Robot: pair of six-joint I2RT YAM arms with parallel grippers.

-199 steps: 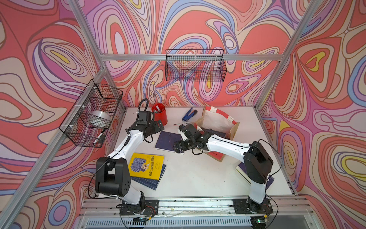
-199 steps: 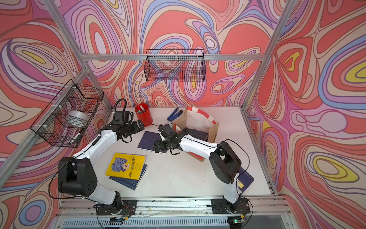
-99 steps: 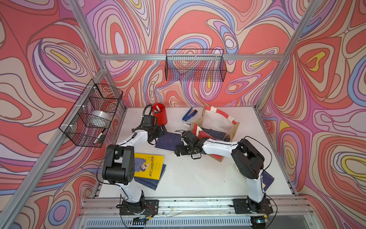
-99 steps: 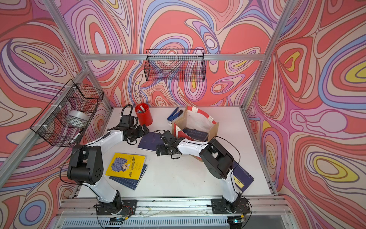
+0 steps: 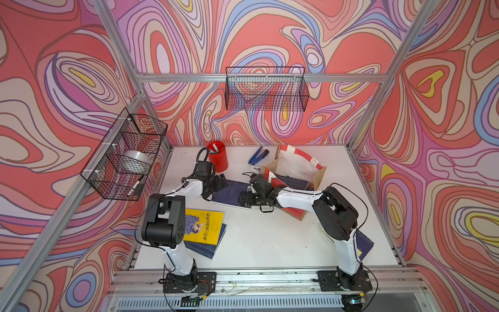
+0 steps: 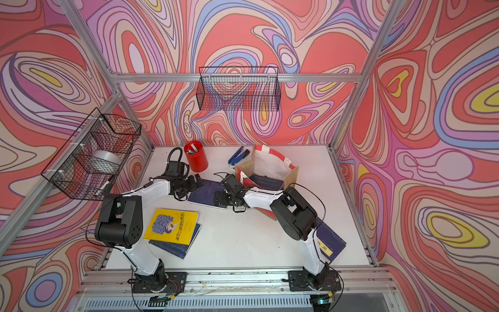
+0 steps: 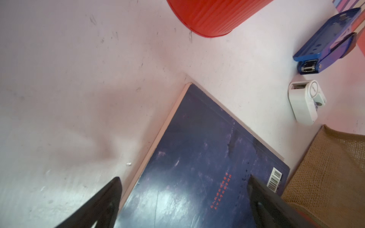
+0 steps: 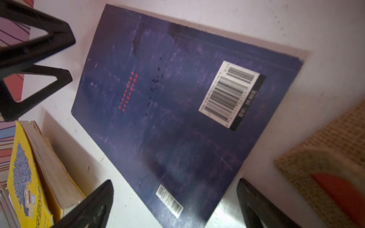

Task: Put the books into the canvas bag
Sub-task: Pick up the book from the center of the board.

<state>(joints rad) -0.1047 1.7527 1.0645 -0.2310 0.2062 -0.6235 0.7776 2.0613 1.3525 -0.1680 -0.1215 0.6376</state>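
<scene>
A navy book (image 5: 231, 192) lies flat, back cover up, on the white table (image 5: 270, 237) just left of the canvas bag (image 5: 297, 167). My left gripper (image 7: 183, 197) is open over the book's far-left corner, one finger on either side of its edge. At the book's near-right corner my right gripper (image 8: 175, 199) is open and straddles that corner. Another navy book (image 5: 293, 180) sits inside the bag. The yellow book (image 5: 204, 225) rests on a navy one (image 5: 209, 247) at the front left. One more navy book (image 6: 330, 241) lies behind the right arm's base.
A red pen cup (image 5: 218, 159) stands at the back left, close to the left wrist. A blue stapler-like tool (image 5: 258, 156) and a small white device (image 7: 304, 100) lie by the bag's back corner. Wire baskets (image 5: 266, 91) hang on the walls.
The left gripper has moved down to the navy book's edge. The right arm's elbow has swung left while its gripper has come down at the book's near corner.
</scene>
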